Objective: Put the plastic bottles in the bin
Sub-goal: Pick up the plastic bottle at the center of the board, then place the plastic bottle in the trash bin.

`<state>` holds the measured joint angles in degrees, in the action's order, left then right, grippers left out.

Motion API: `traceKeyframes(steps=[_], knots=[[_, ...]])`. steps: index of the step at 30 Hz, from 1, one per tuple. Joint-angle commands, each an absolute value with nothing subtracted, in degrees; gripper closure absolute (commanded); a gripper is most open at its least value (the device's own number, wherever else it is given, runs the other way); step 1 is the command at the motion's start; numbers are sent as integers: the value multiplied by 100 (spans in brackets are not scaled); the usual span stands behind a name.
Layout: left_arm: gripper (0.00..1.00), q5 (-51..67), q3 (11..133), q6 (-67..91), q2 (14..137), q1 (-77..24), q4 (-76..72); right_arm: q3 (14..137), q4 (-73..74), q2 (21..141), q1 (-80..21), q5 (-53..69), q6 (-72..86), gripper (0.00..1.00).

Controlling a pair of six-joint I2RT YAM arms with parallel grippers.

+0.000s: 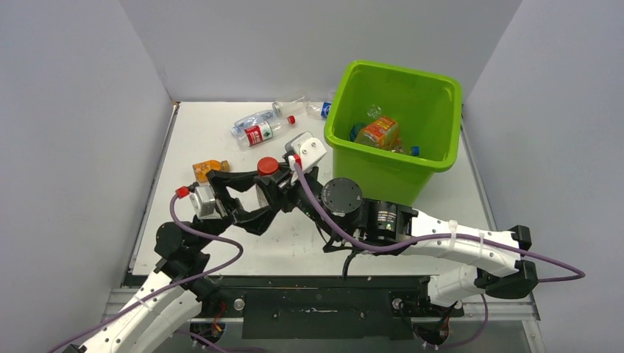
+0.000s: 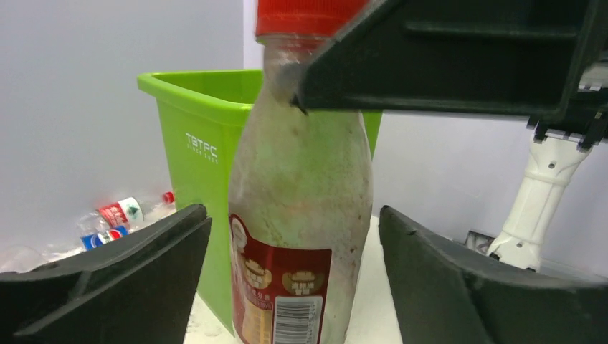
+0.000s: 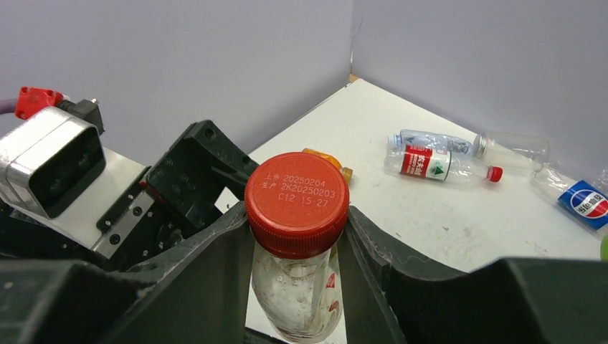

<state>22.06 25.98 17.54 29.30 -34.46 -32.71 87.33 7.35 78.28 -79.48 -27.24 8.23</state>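
Note:
A cloudy plastic bottle [image 2: 301, 186] with a red cap [image 3: 297, 197] and a red label stands upright just left of the bin [image 1: 352, 70]. My left gripper [image 2: 294, 287] flanks its body, open, with a gap on each side. From the side, my right gripper [image 3: 297, 236] is shut on the neck just under the cap [image 1: 268, 166]. The lime-green bin [image 2: 197, 136] holds an orange-labelled bottle [image 1: 377, 132] and others. More bottles lie at the back of the table: a red-labelled one [image 1: 259, 132], a clear one [image 1: 254, 118] and a Pepsi one [image 1: 324, 109].
A small orange bottle [image 1: 208, 169] lies on the table left of the left gripper. Grey walls close in the table on three sides. The right arm crosses in front of the bin, and the right arm's wrist [image 1: 342, 197] sits close to the bin's near wall.

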Motion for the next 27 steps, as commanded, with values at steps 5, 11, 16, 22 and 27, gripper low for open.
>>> traceKeyframes(steps=[5,11,16,22,27], knots=[[4,1439,2600,1619,2635,-3550,-3394,9651,1663,7047,-7943,-3565,213,95],[4,484,2706,1614,2587,-3510,-3097,10185,1605,6550,-7945,-5311,-1023,95],[4,243,2716,1629,2648,-3506,-3038,9886,142,6864,-7327,-6563,-2916,95],[4,196,2716,1574,2744,-3523,-2989,10861,2047,7504,-4465,-4651,-378,95],[4,160,2746,1543,2775,-3548,-2917,11093,2412,8056,-3301,-3507,994,95]])
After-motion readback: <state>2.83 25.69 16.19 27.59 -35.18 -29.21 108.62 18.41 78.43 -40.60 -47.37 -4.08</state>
